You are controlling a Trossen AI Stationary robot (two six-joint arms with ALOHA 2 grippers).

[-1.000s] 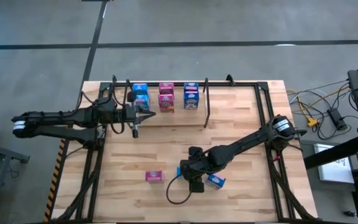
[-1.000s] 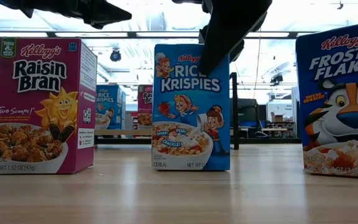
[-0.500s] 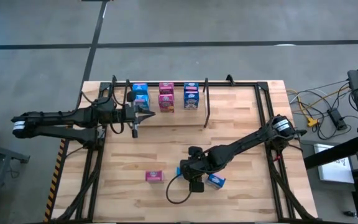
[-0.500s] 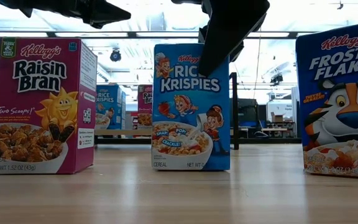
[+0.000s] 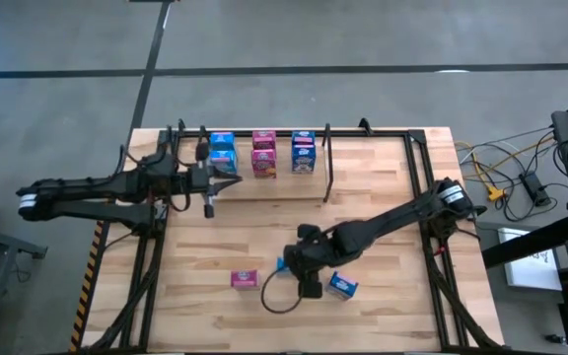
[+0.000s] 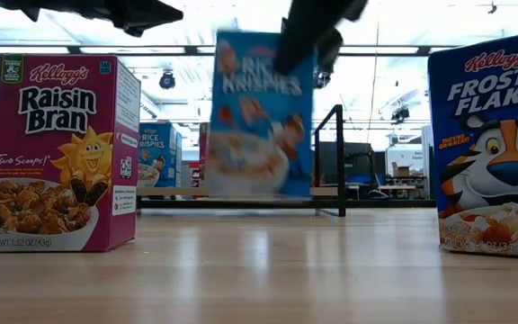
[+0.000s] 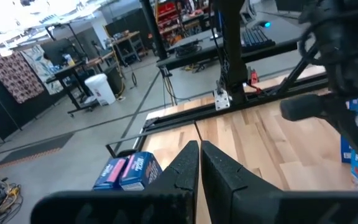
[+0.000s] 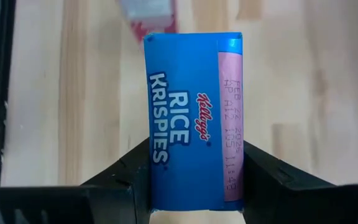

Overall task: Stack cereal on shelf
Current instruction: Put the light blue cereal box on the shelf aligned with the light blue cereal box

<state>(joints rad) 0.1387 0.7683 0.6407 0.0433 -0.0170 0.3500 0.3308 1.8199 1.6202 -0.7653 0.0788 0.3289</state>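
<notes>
My right gripper [image 5: 298, 266] is shut on a blue Rice Krispies box [image 6: 259, 112] above the table's near middle. My left gripper [image 5: 227, 177] is shut and empty, in the air just before the shelf's left end; its fingers show closed in the left wrist view [image 7: 199, 163]. The shelf [image 5: 326, 163], black rods along the table's far edge, holds two blue boxes [image 5: 222, 153], two pink boxes [image 5: 263, 154] and two blue boxes [image 5: 304, 152], upright on their bases. A pink Raisin Bran box [image 5: 245, 280] and a blue Frosted Flakes box [image 5: 341, 286] stand on the table near my right gripper. My right gripper pinches the Rice Krispies box near its top end [image 8: 166, 180] between its two fingers [image 8: 263, 171], one on each broad face. The fingers come from above, pointing down. The box hangs below them, lifted clear of the table, nearly upright.
The Raisin Bran box [image 6: 57, 153] stands to one side of the lifted box and the Frosted Flakes box [image 6: 493, 148] to the other. Black slanted arm frames [image 5: 146, 266] run along both table sides. A loose cable loop [image 5: 279, 301] hangs by my right gripper.
My right gripper has gone up and a little toward the table's left and far edges with the Rice Krispies box. The box stood on the table and now hangs clear of it, still nearly upright.
</notes>
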